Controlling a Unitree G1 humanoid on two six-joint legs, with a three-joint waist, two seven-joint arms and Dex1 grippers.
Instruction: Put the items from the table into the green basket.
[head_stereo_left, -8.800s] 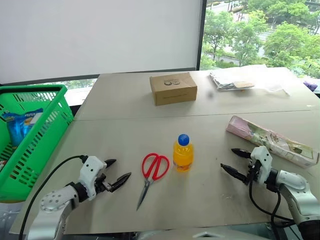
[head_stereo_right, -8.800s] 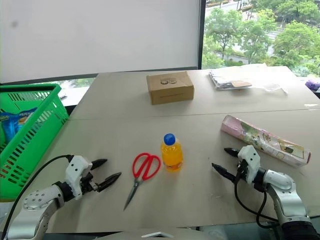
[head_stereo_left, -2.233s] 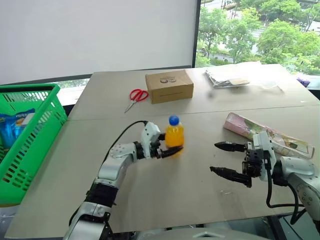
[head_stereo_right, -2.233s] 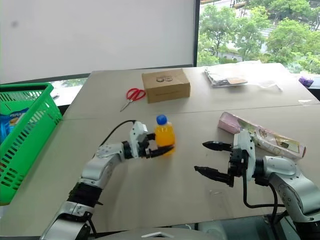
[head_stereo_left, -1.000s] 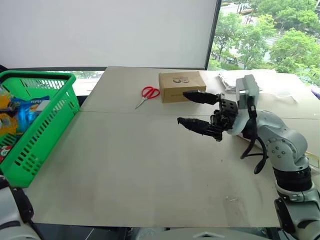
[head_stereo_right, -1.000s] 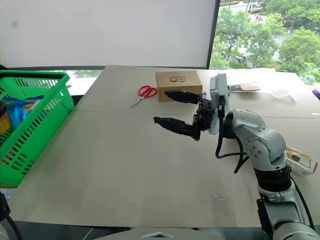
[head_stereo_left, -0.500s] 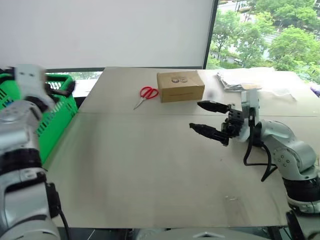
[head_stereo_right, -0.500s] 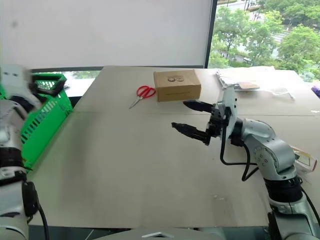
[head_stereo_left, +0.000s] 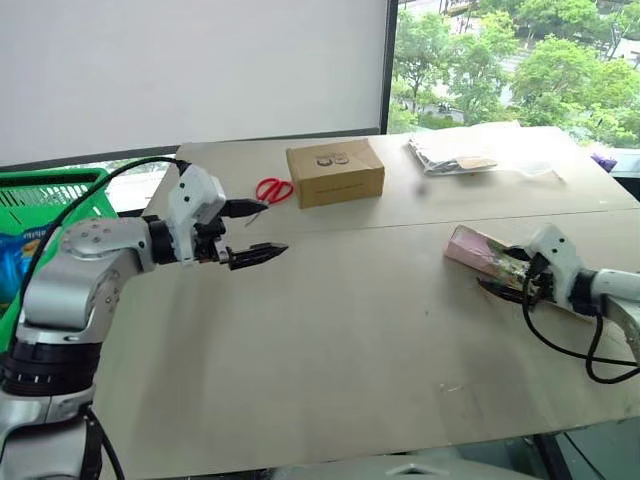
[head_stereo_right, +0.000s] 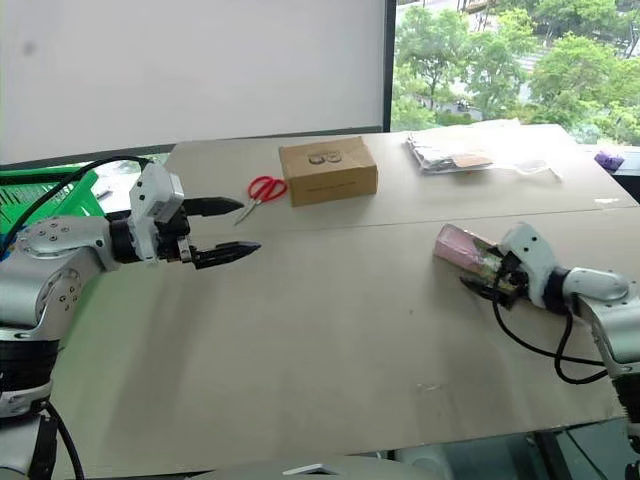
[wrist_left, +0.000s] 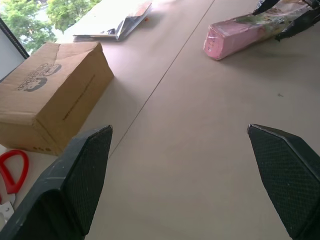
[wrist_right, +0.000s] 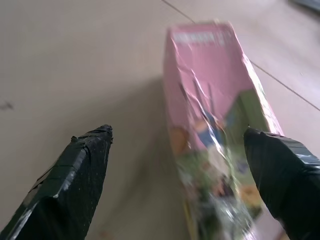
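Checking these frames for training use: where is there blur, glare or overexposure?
Right wrist view: pink packet smeared, its print unreadable. Head views: window trees washed out bright; table evenly lit. Left wrist view: cardboard box sharp.

Head stereo pair looking forward and down over the surface (head_stereo_left: 330, 340), both eyes sharing one scene. Left wrist camera looking low across the surface, sharing the cardboard box (wrist_left: 47, 90) and pink packet (wrist_left: 250, 27) with the head views. Right wrist camera sitting very close over that packet.
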